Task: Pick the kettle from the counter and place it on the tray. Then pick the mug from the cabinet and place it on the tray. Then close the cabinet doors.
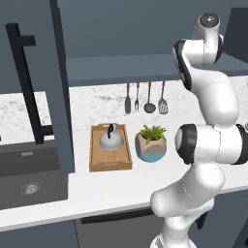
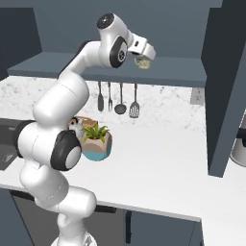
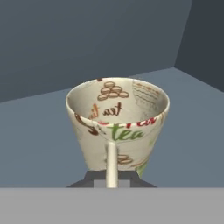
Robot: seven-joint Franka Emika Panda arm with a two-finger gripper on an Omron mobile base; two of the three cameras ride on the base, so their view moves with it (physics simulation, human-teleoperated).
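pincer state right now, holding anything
Pincer: shut on the mug's handle, inside the cabinet.

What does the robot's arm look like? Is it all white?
Mostly white: the arm is made of fat, rounded, glossy segments with black bands and grey round caps at the joints. Its claw is a small white boxy block with dark finger tips. No cables show.
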